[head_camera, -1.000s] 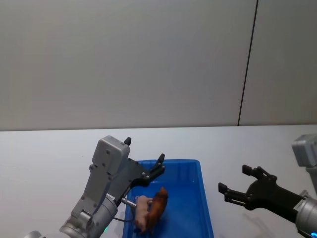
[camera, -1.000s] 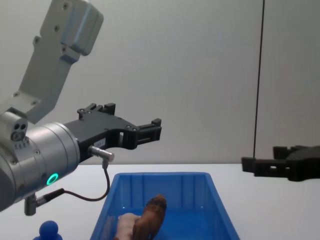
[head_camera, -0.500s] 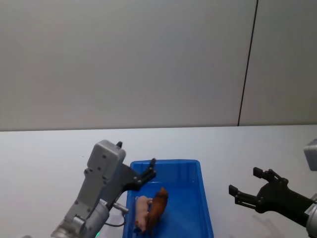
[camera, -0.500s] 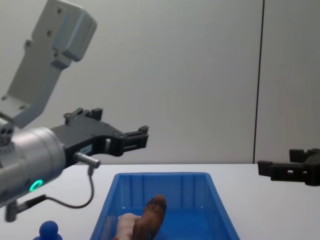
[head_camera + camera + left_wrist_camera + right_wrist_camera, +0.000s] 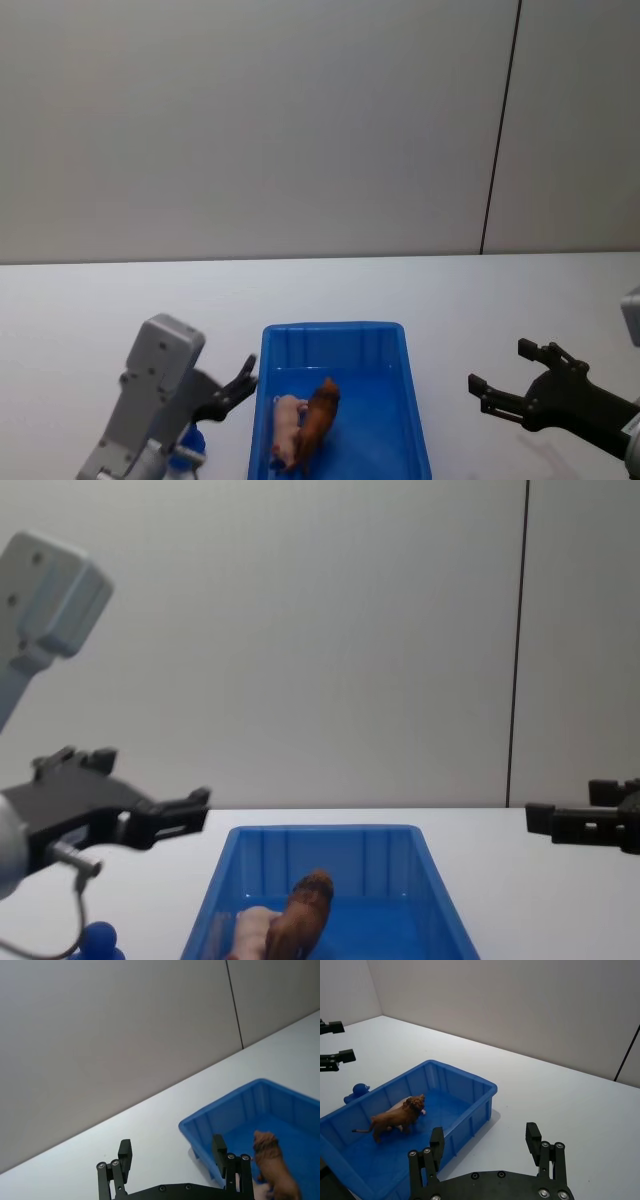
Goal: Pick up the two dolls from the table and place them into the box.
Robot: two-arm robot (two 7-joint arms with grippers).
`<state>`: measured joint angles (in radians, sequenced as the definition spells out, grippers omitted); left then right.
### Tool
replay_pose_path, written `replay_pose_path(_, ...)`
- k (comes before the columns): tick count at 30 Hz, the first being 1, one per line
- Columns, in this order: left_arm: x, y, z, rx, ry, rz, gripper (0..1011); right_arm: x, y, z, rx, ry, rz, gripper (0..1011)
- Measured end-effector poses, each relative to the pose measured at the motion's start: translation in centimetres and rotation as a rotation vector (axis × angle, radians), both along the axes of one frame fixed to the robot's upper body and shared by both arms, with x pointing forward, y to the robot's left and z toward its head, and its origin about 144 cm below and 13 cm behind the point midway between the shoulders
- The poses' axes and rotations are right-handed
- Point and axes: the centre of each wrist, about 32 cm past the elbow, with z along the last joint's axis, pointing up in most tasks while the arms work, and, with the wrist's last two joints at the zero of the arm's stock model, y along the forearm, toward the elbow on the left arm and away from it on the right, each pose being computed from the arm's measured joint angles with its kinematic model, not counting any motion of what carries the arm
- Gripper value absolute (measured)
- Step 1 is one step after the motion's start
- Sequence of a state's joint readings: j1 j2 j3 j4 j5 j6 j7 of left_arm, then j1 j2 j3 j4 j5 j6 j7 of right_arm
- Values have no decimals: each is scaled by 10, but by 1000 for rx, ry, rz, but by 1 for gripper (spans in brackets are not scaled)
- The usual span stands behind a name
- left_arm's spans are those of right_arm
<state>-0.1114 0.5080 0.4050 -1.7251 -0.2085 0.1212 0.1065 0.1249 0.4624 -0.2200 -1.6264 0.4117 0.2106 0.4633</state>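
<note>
Lion point(image 5: 318, 425) and pig point(image 5: 287, 428) sit together inside the blue bin point(image 5: 333, 333), and we see the left gripper point(image 5: 171, 1146) and right gripper point(image 5: 498, 366) hovering empty either side, fingers spread, with probably a blue figure point(image 5: 97, 938) near the left.

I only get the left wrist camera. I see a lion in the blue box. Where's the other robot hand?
Observer: The right hand hovers open above the table, right of the box, holding nothing.
Operator: Are any toys outside the box?
Observer: Yes, a dark blue figure is on the table left of the box, near the open left hand.
Operator: Is the lion alone in there?
Observer: No, a pink pig lies right against the lion.
</note>
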Motion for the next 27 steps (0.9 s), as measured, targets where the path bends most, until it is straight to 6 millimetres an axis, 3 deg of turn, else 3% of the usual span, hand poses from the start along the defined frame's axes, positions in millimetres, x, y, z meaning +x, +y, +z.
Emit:
replay_pose_path(12, -12, 22, -19, 0, 84, 58, 1002, -1, -1, 0, -1, -1, -2, 1001)
replay_pose_path(27, -14, 39, -40, -29, 174, 51, 1002, -1, -2, 0, -1, -1, -4, 1001)
